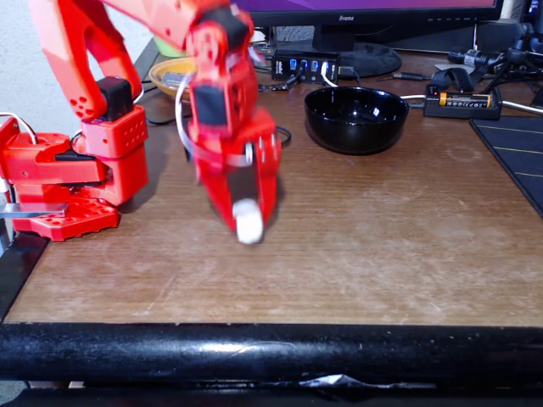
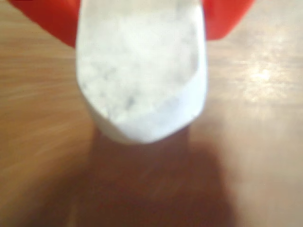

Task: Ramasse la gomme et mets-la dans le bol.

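The white eraser (image 1: 249, 222) sticks out below the tips of my red gripper (image 1: 246, 212), which is shut on it just above the wooden table, left of centre in the fixed view. In the wrist view the eraser (image 2: 142, 75) looms large and blurred between the red fingers (image 2: 227, 19), with its shadow on the wood below. The glossy black bowl (image 1: 356, 119) stands on the table behind and to the right of the gripper, apart from it.
The arm's red base (image 1: 76, 170) sits at the left. A yellow dish (image 1: 174, 75), a USB hub (image 1: 305, 64), a monitor stand (image 1: 356, 55) and a battery holder (image 1: 462, 102) line the back. A black mat (image 1: 517, 153) lies at right. A black bar (image 1: 271, 352) runs along the table's front edge.
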You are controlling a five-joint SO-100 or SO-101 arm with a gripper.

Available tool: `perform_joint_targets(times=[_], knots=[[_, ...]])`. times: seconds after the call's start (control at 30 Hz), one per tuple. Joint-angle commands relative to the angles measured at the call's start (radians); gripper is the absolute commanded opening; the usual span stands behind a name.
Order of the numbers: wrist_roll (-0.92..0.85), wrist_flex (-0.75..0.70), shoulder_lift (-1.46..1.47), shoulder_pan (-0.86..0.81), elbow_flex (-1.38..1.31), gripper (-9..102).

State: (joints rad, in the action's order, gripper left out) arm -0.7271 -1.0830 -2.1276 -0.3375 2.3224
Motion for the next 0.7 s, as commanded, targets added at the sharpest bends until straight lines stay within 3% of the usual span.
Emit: perform_joint_targets(times=[0.0,0.23,0.53,0.67], knots=[[0.12,-0.169,-0.265,0.213,-0.061,-6],[0.273,-0.318,-0.339,0.456,-0.222,-6],[0.388,-0.156,-0.164,0.692,-0.279,-6],[0.416,-0.172,0.014,0.723,-0.465,-6]])
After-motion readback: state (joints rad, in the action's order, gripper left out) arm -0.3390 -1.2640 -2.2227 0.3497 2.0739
